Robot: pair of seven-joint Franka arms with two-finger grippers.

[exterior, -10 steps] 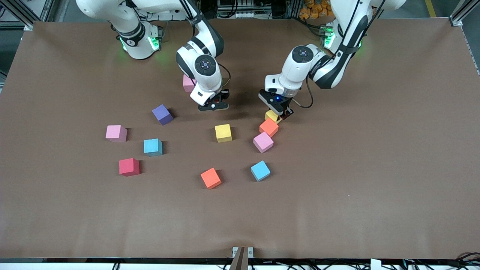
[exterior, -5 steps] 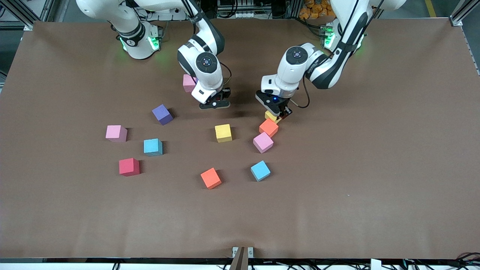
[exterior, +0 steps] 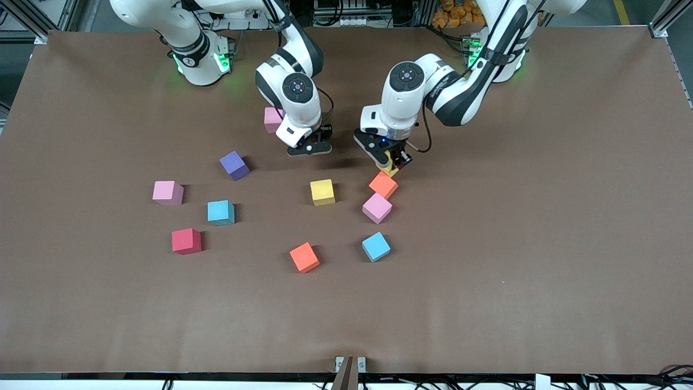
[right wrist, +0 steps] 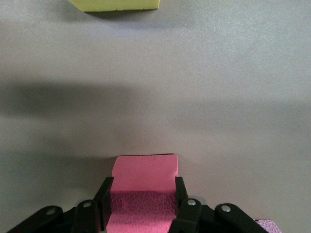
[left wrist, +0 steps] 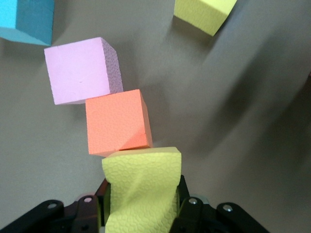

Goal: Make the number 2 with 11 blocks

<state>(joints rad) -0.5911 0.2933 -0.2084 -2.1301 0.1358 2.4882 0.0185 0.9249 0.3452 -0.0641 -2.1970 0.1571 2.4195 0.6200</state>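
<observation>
Your left gripper (left wrist: 141, 204) pinches a soft yellow foam cube (left wrist: 141, 187), visibly squeezed; the right gripper (right wrist: 141, 204) pinches a pink foam cube (right wrist: 144, 194): grip flat sides lightly

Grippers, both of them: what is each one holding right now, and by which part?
Left gripper holds a yellow block by two opposite side faces. Right gripper holds a pink block the same way.
</observation>
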